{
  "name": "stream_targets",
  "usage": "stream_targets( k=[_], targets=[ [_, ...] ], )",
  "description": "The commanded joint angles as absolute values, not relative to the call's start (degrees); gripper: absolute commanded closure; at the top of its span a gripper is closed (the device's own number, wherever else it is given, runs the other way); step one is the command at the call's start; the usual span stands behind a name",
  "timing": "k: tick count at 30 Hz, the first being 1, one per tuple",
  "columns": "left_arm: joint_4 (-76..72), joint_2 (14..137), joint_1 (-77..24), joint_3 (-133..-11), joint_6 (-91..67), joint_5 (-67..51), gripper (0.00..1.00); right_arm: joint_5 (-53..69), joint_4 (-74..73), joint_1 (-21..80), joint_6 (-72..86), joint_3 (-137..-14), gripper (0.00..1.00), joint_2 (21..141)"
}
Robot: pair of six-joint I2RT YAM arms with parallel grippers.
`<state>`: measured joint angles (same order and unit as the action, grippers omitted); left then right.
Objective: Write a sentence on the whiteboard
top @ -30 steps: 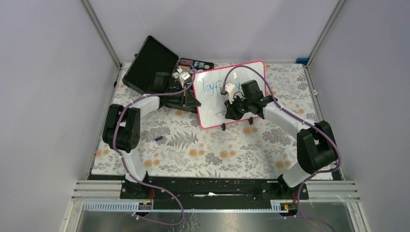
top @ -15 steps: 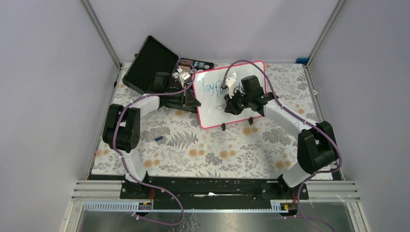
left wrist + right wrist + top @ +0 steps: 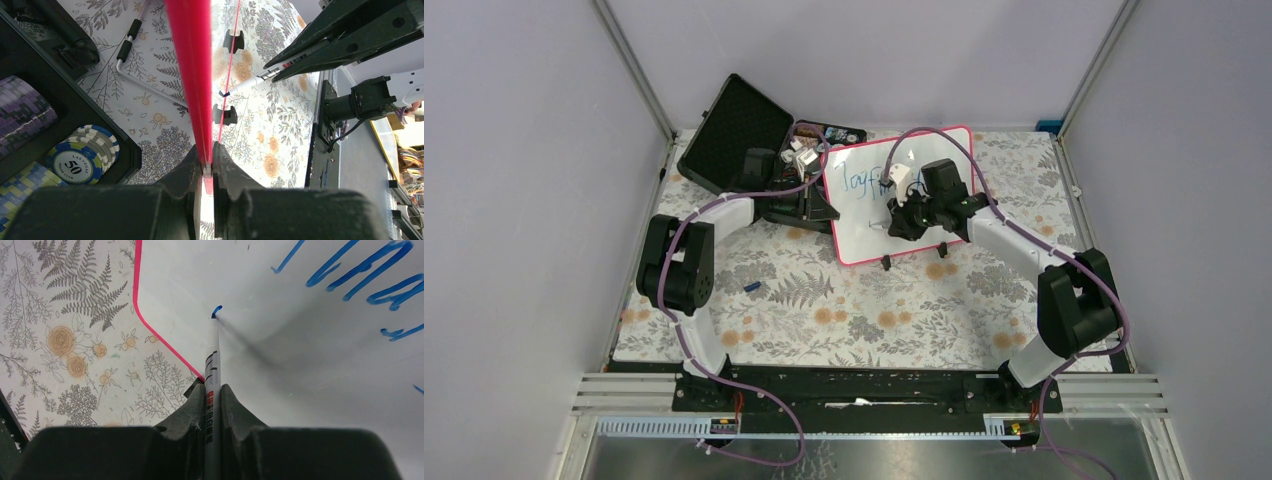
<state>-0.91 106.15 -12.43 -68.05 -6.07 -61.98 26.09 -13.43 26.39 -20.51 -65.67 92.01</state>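
Note:
The whiteboard [image 3: 861, 222] with its pink-red frame stands tilted at the back middle of the table. Blue handwriting runs along its upper part. My left gripper [image 3: 822, 203] is shut on the board's left frame edge [image 3: 192, 75], seen edge-on between the jaws [image 3: 207, 161]. My right gripper [image 3: 902, 220] is shut on a white marker [image 3: 212, 365]. The marker's blue tip [image 3: 216, 310] touches the white surface [image 3: 310, 355] below the writing, near the board's lower left corner. The marker also shows in the left wrist view [image 3: 250, 82].
An open black poker-chip case [image 3: 734, 135] lies behind the left gripper, with chip stacks [image 3: 82, 152] inside. A bent metal rod [image 3: 145, 85] lies behind the board. A small blue object [image 3: 753, 287] lies on the floral cloth at the left. The board's black feet [image 3: 886, 263] rest on the cloth.
My right gripper has barely moved with the marker, staying at almost the same spot on the board. The left gripper and the board have not moved.

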Motion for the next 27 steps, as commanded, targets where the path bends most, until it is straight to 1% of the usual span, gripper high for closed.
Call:
stream_targets(
  k=[1, 9, 27],
  targets=[
    [-2.7, 106.7, -12.7, -70.6, -3.1, -60.4, 1.0, 26.8, -13.5, 27.0, -21.7, -64.1, 1.0, 92.1],
    [-2.6, 107.0, -12.7, -70.8, -3.1, -60.4, 1.0, 27.2, -13.9, 27.0, -21.9, -63.5, 1.0, 91.3],
    [-2.4, 106.6, -12.7, -70.6, -2.8, -60.3, 1.0, 26.1, -13.5, 26.9, -20.1, -69.1, 1.0, 93.3]
  ],
)
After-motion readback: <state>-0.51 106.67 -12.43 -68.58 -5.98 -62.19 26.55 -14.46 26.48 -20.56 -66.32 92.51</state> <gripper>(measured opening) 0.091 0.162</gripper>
